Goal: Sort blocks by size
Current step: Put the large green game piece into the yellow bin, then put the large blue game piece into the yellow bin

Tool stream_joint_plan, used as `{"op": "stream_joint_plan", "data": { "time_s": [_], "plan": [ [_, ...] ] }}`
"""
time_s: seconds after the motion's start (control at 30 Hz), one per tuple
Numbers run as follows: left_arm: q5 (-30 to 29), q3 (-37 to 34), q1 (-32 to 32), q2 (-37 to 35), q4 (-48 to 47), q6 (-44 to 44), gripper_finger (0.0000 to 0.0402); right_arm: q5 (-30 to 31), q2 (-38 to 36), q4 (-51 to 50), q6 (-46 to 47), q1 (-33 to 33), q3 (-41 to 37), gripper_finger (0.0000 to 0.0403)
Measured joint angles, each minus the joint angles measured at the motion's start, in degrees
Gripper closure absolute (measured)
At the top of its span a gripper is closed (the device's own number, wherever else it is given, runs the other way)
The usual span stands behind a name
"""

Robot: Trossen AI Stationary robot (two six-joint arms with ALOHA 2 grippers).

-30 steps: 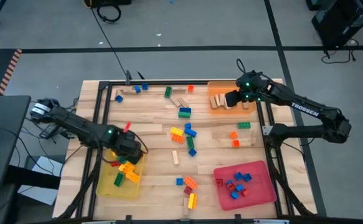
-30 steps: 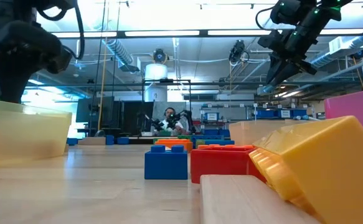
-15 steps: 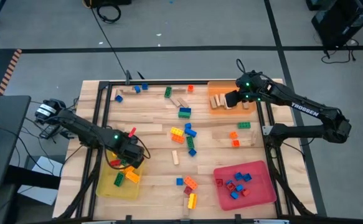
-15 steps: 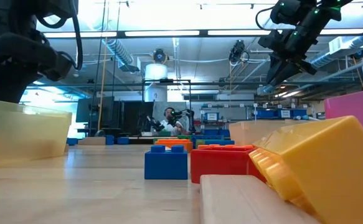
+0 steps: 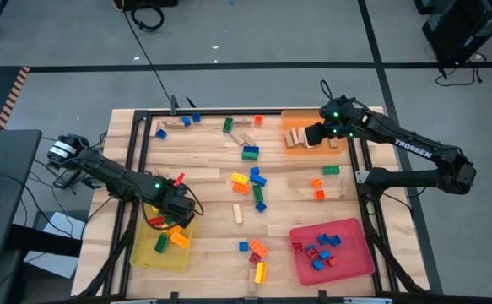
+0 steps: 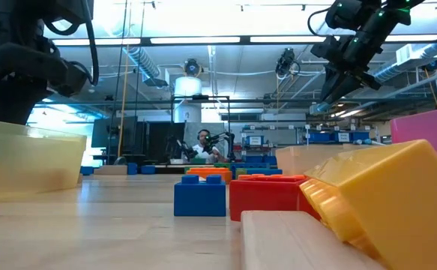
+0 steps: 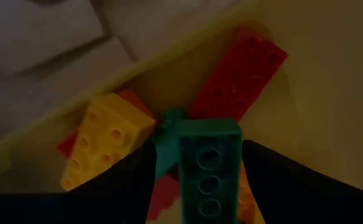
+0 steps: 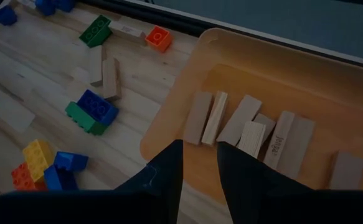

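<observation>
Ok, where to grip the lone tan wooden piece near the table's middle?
From above, at mid-length of the tan wooden piece, jaws across its narrow width: it lies flat and long, with bare table along both long sides.

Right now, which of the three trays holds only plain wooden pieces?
The orange tray at the far right, under the right gripper; the yellow and red trays hold coloured plastic bricks.

Yellow tray [image 5: 144,253], orange tray [image 5: 300,118], pink-red tray [image 5: 351,257], tan wood blocks [image 8: 243,127], green brick [image 7: 209,168]
</observation>
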Motion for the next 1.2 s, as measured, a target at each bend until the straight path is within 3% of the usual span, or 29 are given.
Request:
{"op": "stream_joint_plan", "data": {
  "time_s": [0.2, 0.27, 0.5, 0.6, 0.7, 0.97, 1.2],
  "plan": [
    [4.9, 1.6, 0.3, 0.0, -1.4, 3.4, 0.0158, 0.0, 0.0, 0.0, 0.0, 0.0, 0.0, 0.0289],
    [4.1, 3.5, 0.4, -0.3, -2.3, 6.9, 0.0158, 0.0, 0.0, 0.1, 0.0, 0.0, 0.0, 0.0290],
    [-9.1, 14.6, 2.7, -0.5, -12.2, 24.4, 0.0158, 0.0, 0.0, 2.1, -3.6, 0.0, 0.0, 0.0285],
    [-16.3, 18.3, 5.5, -0.9, -13.4, 33.4, 0.0158, -0.7, 0.0, 4.1, -3.9, 0.3, 0.1, 0.0281],
    [-18.9, 19.5, 9.7, -3.0, -12.0, 42.7, 0.0158, -1.1, 0.0, 4.4, -3.9, 1.3, 0.8, 0.0274],
    [-16.7, 13.7, 23.2, -11.3, -3.3, 63.5, 0.0158, 1.3, 0.0, 3.6, -4.0, 5.7, 5.0, 0.0244],
    [-8.6, 4.7, 35.2, -19.1, 4.8, 75.0, 0.0158, 8.5, 3.4, -6.9, -0.1, 9.8, 14.3, 0.0219]
  ]
}}
